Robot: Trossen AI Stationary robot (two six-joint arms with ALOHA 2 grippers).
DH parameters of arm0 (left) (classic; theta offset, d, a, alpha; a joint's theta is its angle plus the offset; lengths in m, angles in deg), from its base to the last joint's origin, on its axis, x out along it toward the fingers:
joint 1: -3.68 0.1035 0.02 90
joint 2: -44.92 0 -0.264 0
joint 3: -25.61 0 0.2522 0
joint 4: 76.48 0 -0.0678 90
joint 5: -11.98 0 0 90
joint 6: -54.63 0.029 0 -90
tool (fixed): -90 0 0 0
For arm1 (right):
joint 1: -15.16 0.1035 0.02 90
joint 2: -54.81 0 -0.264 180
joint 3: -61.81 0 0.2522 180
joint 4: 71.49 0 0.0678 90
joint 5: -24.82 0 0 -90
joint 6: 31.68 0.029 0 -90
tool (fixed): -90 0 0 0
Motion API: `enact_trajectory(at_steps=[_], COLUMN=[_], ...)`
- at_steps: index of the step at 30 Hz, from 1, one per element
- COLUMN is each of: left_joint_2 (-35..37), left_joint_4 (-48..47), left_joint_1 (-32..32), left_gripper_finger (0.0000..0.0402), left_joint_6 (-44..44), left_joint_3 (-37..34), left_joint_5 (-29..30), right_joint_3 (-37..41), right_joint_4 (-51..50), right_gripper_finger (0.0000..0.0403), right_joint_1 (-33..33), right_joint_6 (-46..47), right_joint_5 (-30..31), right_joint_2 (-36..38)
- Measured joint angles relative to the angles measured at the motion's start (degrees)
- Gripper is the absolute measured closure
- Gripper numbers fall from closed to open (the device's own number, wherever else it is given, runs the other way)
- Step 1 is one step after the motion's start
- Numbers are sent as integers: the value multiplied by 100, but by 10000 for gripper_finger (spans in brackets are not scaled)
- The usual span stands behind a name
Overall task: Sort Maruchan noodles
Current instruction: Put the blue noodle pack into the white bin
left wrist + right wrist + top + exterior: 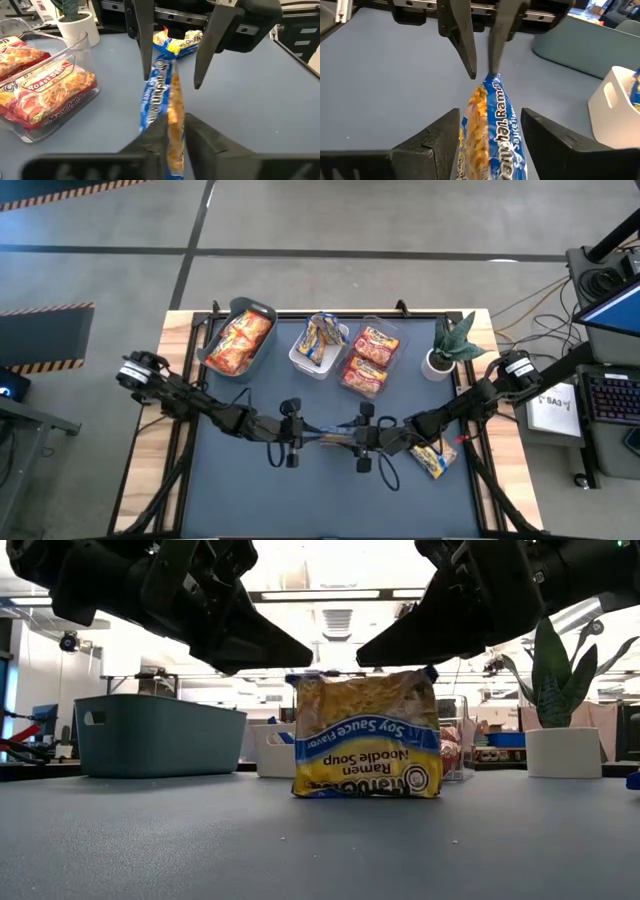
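The left gripper is pinched narrow on one edge of a blue-and-yellow noodle packet, which stands upright on the mat at the table's middle, between the two tools. The right gripper faces it from the other side, jaws spread wide to either side of the packet's far edge without pressing it. Another blue-and-yellow packet lies to the right of the right gripper.
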Motion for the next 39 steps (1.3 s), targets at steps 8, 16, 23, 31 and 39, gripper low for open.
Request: enact_trajectory(at_steps=[8,16,23,31,39], left_joint_2=[11,13,-70,-967,-1835], left_joint_4=[-181,-204,-185,867,995], left_joint_1=[-4,-11,20,208,575], left_gripper_finger=[375,324,272,267,288], left_joint_6=[-143,-139,-195,-173,-154], left_joint_3=[0,0,0,18,508], left_joint_5=[-2,-2,46,351,404], right_joint_3=[0,4,4,11,20], right_joint_4=[-78,-461,-856,-2358,-2213], right_gripper_finger=[200,247,314,388,394], right_joint_1=[2,2,-65,-101,-114], right_joint_6=[199,496,953,2383,2500], right_joint_5=[65,63,78,965,975], right_joint_2=[0,-2,-2,-7,-204])
